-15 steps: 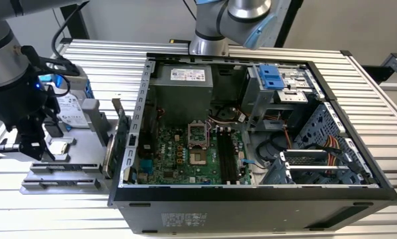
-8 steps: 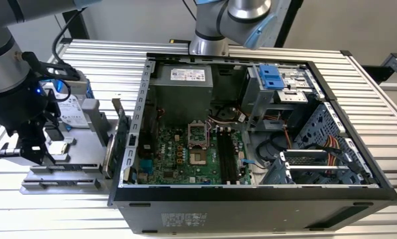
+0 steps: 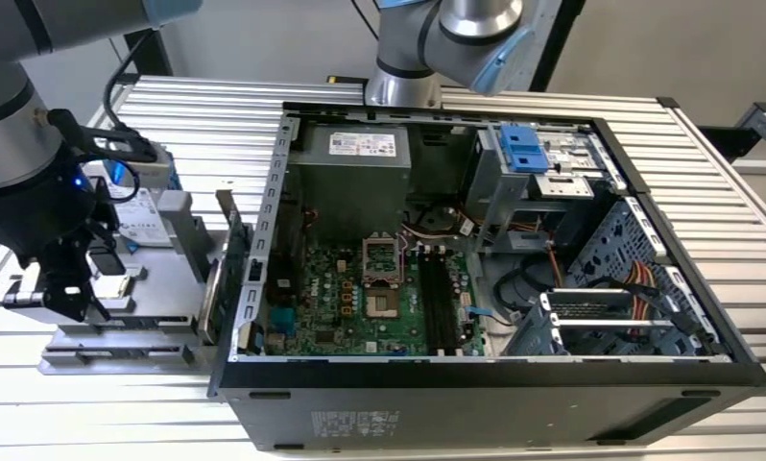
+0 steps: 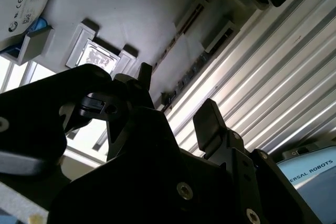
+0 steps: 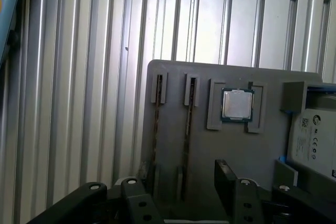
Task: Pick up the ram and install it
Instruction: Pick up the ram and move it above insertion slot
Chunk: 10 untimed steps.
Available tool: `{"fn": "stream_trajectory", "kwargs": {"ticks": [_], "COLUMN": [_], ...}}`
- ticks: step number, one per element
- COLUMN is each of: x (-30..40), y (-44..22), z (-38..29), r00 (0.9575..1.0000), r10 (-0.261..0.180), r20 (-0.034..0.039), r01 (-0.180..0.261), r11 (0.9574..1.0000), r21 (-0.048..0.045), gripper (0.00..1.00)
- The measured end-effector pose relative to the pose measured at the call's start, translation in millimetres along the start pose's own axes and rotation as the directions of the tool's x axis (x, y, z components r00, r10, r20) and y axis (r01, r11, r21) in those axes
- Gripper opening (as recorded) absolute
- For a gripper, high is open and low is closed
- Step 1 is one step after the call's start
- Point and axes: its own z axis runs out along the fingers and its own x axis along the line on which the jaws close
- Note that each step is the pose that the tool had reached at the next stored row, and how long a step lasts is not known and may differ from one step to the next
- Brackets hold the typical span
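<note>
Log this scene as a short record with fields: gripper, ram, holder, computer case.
gripper: open, holding nothing, poised over the grey holder
ram: standing on edge in a holder slot, not gripped
other holder parts: processor chip, hard drive
computer case: open, motherboard exposed, its black slots look empty

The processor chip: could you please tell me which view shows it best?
The first wrist view: the processor chip faces the camera squarely, unobstructed. The second wrist view catches it obliquely. In the exterior view the arm crowds its tray.
</note>
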Motion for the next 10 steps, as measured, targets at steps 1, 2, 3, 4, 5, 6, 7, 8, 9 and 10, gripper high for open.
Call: {"fn": "stream_trajectory", "kwargs": {"ticks": [1,2,3,4,5,6,7,8,9,10], "x": [0.0,0.0,0.0,0.0,0.0,0.0,0.0,0.0,0.0,0.0], "y": [0.0,0.0,0.0,0.0,-0.1,-0.1,-0.1,-0.1,-0.1,-0.1], "z": [0.7,1.4,2.2,2.8,3.5,4.1,4.7,5.2,5.7,6.2], "r00": [1.0,1.0,1.0,1.0,1.0,1.0,1.0,1.0,1.0,1.0], "r10": [0.0,0.0,0.0,0.0,0.0,0.0,0.0,0.0,0.0,0.0], "r20": [-0.0001,-0.0002,-0.0004,-0.0007,-0.0009,-0.0011,-0.0014,-0.0016,-0.0018,-0.0019], "r01": [0.0,0.0,0.0,0.0,0.0,0.0,0.0,0.0,0.0,0.0], "r11": [1.0,1.0,1.0,1.0,1.0,1.0,1.0,1.0,1.0,1.0], "r21": [-0.0001,-0.0001,0.0,-0.0001,-0.0001,0.0,-0.0001,-0.0001,-0.0002,-0.0002], "gripper": [1.0,1.0,1.0,1.0,1.0,1.0,1.0,1.0,1.0,1.0]}}
